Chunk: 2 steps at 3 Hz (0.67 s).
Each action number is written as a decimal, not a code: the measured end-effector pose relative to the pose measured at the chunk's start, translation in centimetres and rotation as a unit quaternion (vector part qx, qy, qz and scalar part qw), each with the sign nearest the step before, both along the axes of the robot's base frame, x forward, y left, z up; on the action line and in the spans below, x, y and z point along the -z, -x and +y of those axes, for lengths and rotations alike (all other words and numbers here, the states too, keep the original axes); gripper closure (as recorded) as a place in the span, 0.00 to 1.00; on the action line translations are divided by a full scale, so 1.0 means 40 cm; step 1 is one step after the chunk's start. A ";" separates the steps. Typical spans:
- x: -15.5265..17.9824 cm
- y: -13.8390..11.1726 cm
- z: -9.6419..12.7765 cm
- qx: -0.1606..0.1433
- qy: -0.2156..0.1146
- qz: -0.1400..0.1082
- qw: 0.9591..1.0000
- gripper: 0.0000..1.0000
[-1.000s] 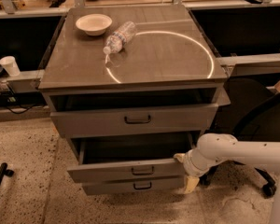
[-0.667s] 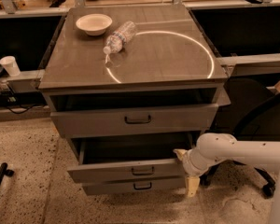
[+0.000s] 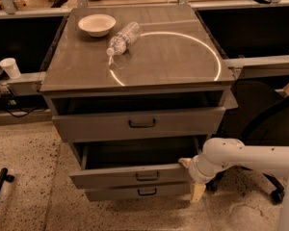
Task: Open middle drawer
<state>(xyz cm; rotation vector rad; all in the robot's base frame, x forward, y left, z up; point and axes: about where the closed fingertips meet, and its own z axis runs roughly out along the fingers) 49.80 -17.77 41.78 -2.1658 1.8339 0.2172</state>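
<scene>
The middle drawer (image 3: 106, 177) stands partly out of the grey metal bench (image 3: 173, 57), its front panel facing the camera. Its long axis runs left to right across the view, and its open tray reaches back into the cabinet as a dark, plain grey well. The panel is low and wide, flat and matte, with a small black loop handle (image 3: 147, 176) at its centre. Above it is the top drawer (image 3: 96, 126), with a taller front and its own black handle. Just below, set further back, is the bottom drawer (image 3: 115, 193), whose front is the shortest. The gripper (image 3: 192, 176) sits at the right end of the middle drawer's front panel, close against its corner, at the tip of a smooth white rounded arm (image 3: 250, 157) that comes in from the right. A pale tan piece points down beside the bottom drawer and another small one shows at the panel's upper corner. The jaws are spread wide; whether they pinch anything cannot be told. On the bench's smooth, faintly glossy top lie a shallow cream bowl (image 3: 97, 24) and, just beside it, a clear plastic bottle (image 3: 123, 37) on its side, its cap towards the camera. A bright ring of light curves across the top. A white paper cup (image 3: 10, 67) stands on a ledge to the left, and the floor (image 3: 33, 177) is speckled stone.
</scene>
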 end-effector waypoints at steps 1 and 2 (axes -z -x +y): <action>-0.002 0.031 0.000 -0.008 0.004 0.010 1.000 0.38; -0.007 0.064 -0.016 -0.003 0.007 0.016 1.000 0.61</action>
